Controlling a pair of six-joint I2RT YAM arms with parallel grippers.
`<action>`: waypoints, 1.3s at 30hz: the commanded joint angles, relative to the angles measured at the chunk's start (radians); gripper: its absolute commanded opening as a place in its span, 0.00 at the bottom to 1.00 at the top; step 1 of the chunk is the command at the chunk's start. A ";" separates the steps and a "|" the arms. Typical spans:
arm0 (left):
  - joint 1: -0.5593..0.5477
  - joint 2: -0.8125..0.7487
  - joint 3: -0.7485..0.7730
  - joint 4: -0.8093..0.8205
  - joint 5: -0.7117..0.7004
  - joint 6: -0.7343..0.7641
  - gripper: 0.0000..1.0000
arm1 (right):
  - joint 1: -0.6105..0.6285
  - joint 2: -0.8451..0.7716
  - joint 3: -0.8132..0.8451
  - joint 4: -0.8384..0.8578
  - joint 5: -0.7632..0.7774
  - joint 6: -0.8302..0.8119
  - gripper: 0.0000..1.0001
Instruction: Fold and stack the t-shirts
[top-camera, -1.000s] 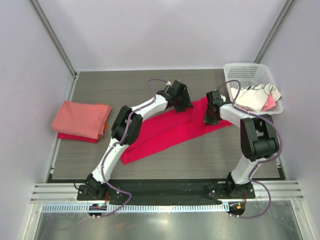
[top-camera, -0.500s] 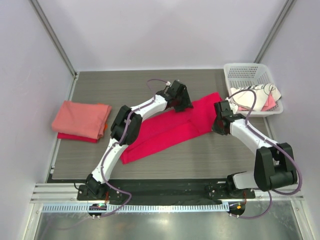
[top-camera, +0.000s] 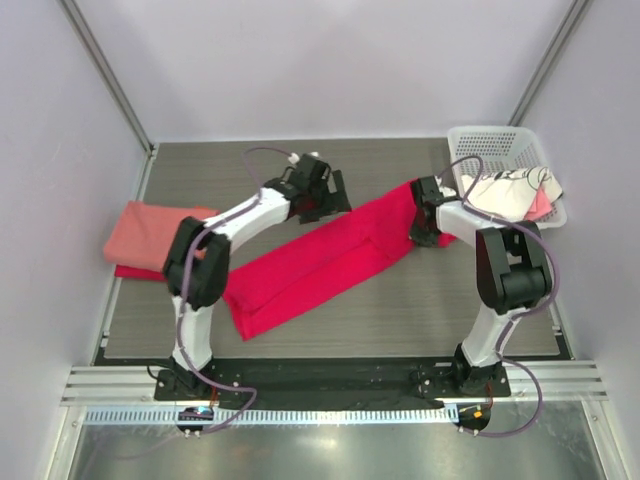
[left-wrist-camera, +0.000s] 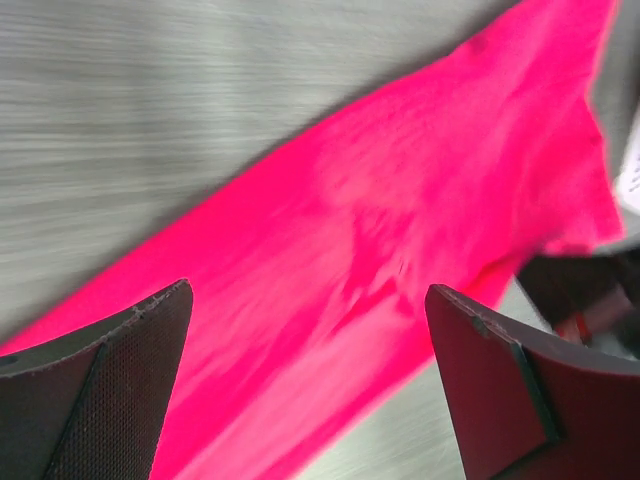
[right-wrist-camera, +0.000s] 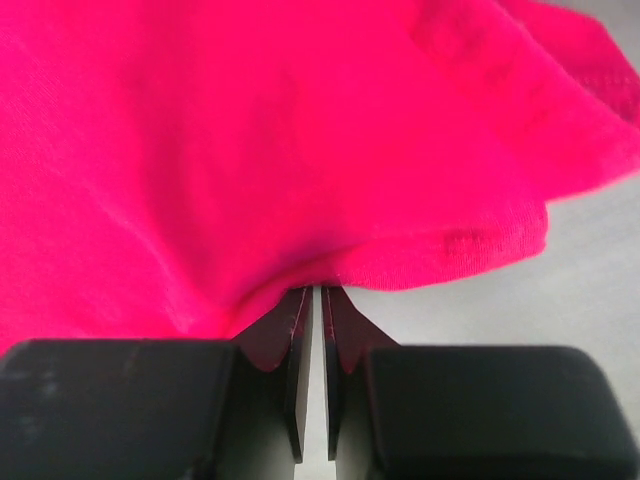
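Observation:
The bright crimson t-shirt (top-camera: 320, 258) lies folded into a long strip running diagonally across the table. My left gripper (top-camera: 340, 203) is open and empty, hovering over the strip's upper edge; in the left wrist view the gripper (left-wrist-camera: 308, 290) has its jaws wide apart above the crimson cloth (left-wrist-camera: 400, 200). My right gripper (top-camera: 420, 238) is at the strip's right end; in the right wrist view the gripper (right-wrist-camera: 312, 288) is shut on the shirt's hem (right-wrist-camera: 330, 150). The salmon-pink shirt (top-camera: 160, 235) lies folded on the red one (top-camera: 140, 272) at the left.
The white lattice basket (top-camera: 487, 142) stands at the back right and holds the white dark-printed shirt (top-camera: 510, 195). The table's left edge runs just beyond the folded stack. Bare grey table (top-camera: 420, 310) lies in front of the strip.
My left arm swung left, its gripper moving left along the strip's upper edge. My right gripper moved out to the right, then back to the strip's right end. The strip shifted slightly left.

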 joint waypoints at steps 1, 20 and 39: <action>0.055 -0.219 -0.126 0.009 -0.076 0.077 1.00 | -0.007 0.123 0.137 0.031 -0.035 -0.009 0.14; 0.009 -0.925 -0.834 -0.183 -0.178 0.140 0.96 | 0.045 0.321 0.665 0.023 -0.428 -0.070 0.58; 0.016 -1.115 -1.101 -0.040 -0.186 0.019 0.96 | 0.561 -0.309 -0.329 0.332 -0.316 0.385 0.48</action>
